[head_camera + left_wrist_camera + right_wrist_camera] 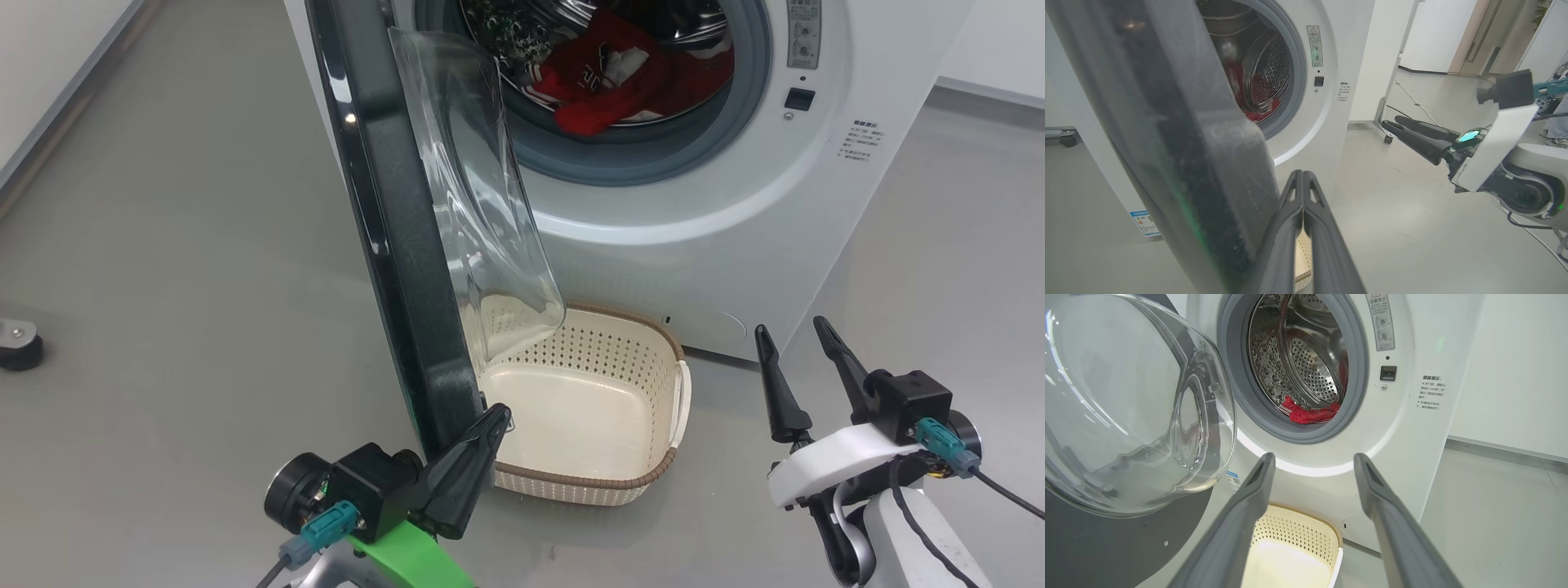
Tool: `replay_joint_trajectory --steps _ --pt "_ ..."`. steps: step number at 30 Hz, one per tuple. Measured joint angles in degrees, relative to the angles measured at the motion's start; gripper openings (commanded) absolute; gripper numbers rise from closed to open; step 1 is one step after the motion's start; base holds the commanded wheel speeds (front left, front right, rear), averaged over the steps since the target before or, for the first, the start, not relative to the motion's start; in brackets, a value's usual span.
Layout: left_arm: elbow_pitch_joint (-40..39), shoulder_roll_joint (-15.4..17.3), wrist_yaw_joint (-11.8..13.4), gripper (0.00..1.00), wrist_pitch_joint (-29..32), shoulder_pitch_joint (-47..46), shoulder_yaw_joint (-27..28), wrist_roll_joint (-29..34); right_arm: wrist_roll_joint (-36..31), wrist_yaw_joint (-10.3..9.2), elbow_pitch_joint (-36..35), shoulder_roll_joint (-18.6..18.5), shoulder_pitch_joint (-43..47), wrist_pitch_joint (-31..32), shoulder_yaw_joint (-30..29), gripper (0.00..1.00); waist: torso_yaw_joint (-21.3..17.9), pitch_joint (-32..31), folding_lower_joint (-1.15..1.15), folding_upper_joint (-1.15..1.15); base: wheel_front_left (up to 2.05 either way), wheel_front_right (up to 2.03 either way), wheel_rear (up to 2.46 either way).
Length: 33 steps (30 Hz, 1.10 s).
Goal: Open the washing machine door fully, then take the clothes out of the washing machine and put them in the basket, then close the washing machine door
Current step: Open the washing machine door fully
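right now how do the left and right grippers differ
The left gripper has its jaws shut together, while the right gripper has its jaws spread wide. The left gripper sits right at the lower edge of the washing machine door; the right gripper hangs free above the floor. Both have long dark jaws, hold nothing and point toward the washing machine.

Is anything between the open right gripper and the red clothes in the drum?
Nothing visible does. The right gripper faces the open drum of the white washing machine, where the red jerseys lie; the black-ringed glass door stands aside to the left.
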Motion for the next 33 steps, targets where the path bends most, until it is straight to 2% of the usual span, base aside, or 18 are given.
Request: replay_joint_trajectory --steps 6,33 --pt "0.0 0.0 0.3 0.00 0.7 0.0 0.4 -0.1 -0.3 0.42 0.1 0.2 0.0 0.0 -0.6 1.00 -0.1 0.3 0.00 0.00 0.00 0.00 0.00" --pt "-0.8 -1.1 5.3 0.00 -0.9 1.1 4.3 0.0 -1.2 0.98 0.6 0.6 -0.1 0.0 -2.4 1.00 0.5 1.1 0.00 0.00 0.00 0.00 0.00"
